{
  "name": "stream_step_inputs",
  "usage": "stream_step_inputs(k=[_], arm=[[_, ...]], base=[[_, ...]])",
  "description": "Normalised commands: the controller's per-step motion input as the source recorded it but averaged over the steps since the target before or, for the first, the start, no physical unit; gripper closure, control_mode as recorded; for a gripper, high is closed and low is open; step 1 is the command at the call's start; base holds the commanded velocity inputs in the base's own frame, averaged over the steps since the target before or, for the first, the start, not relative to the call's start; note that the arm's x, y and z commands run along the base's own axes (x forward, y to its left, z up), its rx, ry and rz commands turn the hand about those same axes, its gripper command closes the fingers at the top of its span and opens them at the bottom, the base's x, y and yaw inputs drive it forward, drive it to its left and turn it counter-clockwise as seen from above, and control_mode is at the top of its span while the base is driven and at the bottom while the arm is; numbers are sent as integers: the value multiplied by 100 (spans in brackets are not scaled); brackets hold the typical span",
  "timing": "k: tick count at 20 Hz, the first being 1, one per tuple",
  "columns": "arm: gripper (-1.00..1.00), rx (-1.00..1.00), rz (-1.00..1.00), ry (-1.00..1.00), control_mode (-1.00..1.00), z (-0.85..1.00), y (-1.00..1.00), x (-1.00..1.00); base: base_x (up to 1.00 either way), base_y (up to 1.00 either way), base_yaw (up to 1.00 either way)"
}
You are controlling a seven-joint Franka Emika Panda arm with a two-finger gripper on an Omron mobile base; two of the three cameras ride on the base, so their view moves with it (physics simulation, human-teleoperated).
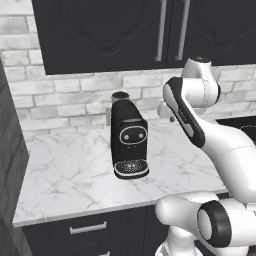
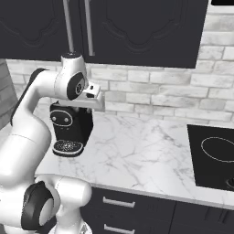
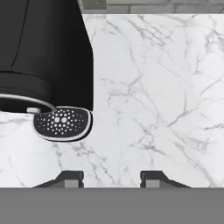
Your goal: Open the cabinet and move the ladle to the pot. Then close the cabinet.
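1. The cabinet (image 1: 115, 30) hangs on the brick wall above the worktop (image 1: 75, 175); both black doors are shut, and the two silver bar handles (image 1: 161, 30) stand side by side at the middle seam.
2. In the right base view the same cabinet (image 2: 137, 27) fills the top, with its handles (image 2: 68, 27) just above the arm's wrist.
3. A black coffee machine (image 1: 128, 142) stands on the marble worktop below the cabinet, its perforated drip tray (image 3: 62, 124) facing outward.
4. The end effector (image 3: 111, 178) hovers above the worktop, pointing down; its two fingertips (image 3: 71, 178) are spread apart with bare marble between them, gripping nothing.
5. In the hand view the coffee machine (image 3: 43, 52) sits up and to the left of the fingertips, not touching them.
6. A black cooktop (image 2: 212, 155) with a ring lies at the worktop's right end, well apart from the machine.
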Motion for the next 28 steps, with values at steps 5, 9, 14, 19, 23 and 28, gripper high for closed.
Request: stream_step_inputs(k=[5,9,14,19,23,28], arm=[[-100,-11,5,-22,-100,5,0,-17],[-100,-19,15,-47,-100,36,-3,-50],[-100,-5,14,-40,-100,48,0,-48],[-100,0,7,-32,-100,68,0,-13],[-100,1,4,-29,-100,79,0,-1],[-100,8,0,-23,-100,86,0,1]], base=[[0,0,0],[0,0,0],[0,0,0],[0,0,0],[0,0,0],[0,0,0]])
